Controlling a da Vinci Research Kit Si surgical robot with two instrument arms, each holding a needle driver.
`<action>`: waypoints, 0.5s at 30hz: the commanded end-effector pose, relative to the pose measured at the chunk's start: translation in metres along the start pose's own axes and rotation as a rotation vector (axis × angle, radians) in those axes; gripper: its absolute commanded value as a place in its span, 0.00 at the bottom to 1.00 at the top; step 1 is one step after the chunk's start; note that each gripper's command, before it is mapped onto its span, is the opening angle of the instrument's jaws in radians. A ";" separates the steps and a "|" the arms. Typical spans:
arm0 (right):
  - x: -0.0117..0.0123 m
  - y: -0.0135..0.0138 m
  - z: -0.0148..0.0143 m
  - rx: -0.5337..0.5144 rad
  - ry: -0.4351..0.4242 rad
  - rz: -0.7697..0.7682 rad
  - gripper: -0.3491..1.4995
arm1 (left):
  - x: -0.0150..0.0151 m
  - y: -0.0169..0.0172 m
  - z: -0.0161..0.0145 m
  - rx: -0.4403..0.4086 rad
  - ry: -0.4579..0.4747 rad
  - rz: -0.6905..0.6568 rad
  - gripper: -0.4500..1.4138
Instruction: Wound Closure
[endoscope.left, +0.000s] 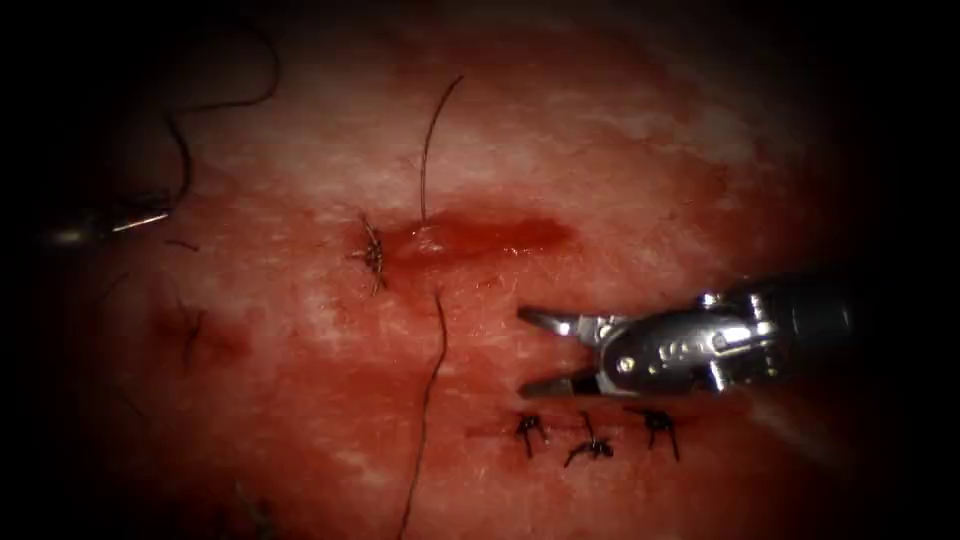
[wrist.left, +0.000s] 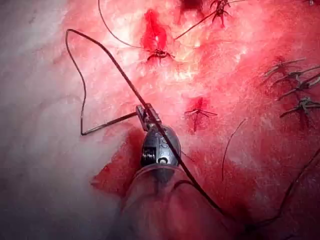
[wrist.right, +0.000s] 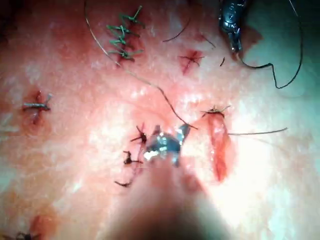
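Observation:
The cut (endoscope.left: 480, 235) is a short red slit in the tissue (endoscope.left: 620, 140), with one knotted stitch (endoscope.left: 372, 255) at its left end. Far to the left of it, my left tool (endoscope.left: 130, 222) is shut on a thin, slightly curved piece that looks like the needle (wrist.left: 110, 124), held near one end and clear of the tissue. Dark thread (wrist.left: 75, 75) loops from its free end and back across the jaws. My right tool (endoscope.left: 530, 350) hovers below and right of the cut (wrist.right: 220, 145), open and holding nothing.
Loose thread tails run up (endoscope.left: 430, 150) and down (endoscope.left: 428, 400) from the cut. Three finished knots (endoscope.left: 590, 448) sit in a row under the right tool. Red fluid (endoscope.left: 330, 400) stains the tissue. More old stitches (wrist.right: 122, 37) lie further off.

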 end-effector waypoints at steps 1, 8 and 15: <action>-0.0012 -0.0002 0.0005 -0.019 -0.007 0.026 0.84 | -0.0009 0.0009 0.0002 0.000 -0.002 -0.017 0.68; -0.0018 0.0003 0.0008 -0.091 0.038 0.152 0.88 | -0.0004 0.0009 -0.0001 0.028 -0.010 -0.124 0.89; -0.0008 0.0049 0.0035 -0.131 0.112 0.345 0.79 | 0.0005 0.0020 -0.0005 0.045 -0.015 -0.155 0.75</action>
